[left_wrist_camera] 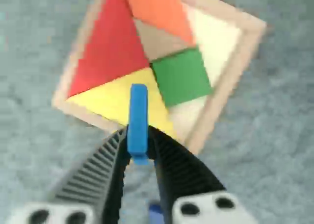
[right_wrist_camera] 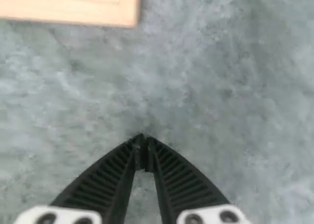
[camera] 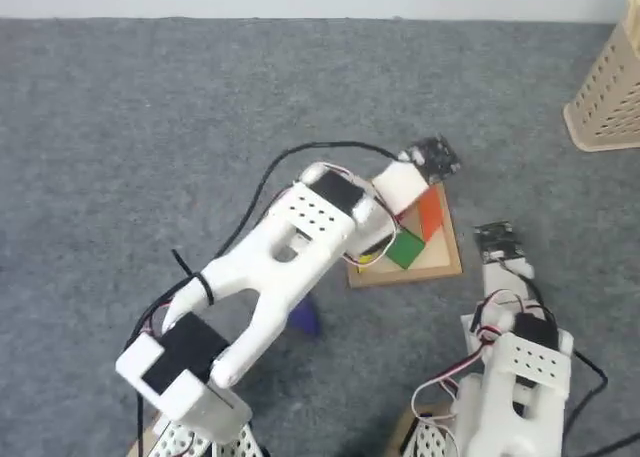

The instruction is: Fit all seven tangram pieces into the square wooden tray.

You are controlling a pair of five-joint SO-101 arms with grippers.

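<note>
**While my left pincer grips a blue piece on edge, my right one rests shut**

Seen from my left wrist, the blue piece (left_wrist_camera: 138,117) stands on its thin edge, clamped between the fingers of my left pincer (left_wrist_camera: 139,136). Its long axis runs straight out from my fingertips. The far end points toward the middle of the tray (left_wrist_camera: 245,42) and hangs over the yellow triangle (left_wrist_camera: 113,99).

Beside the yellow triangle lie a large red triangle (left_wrist_camera: 110,47) and a green square (left_wrist_camera: 182,77). A small brown triangle (left_wrist_camera: 157,40) sits between them, and an orange piece (left_wrist_camera: 159,8) lies beyond it. Pale bare floor shows along the two sides next to the green square.

From above, the tray lies tilted on the grey carpet (camera: 120,127), partly under my left arm. A violet piece (camera: 305,317) lies on the carpet beneath that arm, near the tray.

My right pincer (right_wrist_camera: 141,140) hangs over bare carpet with its tips pressed together on nothing, and the tray's corner is near it. A beige plastic basket with holes sits at the table's far right.
</note>
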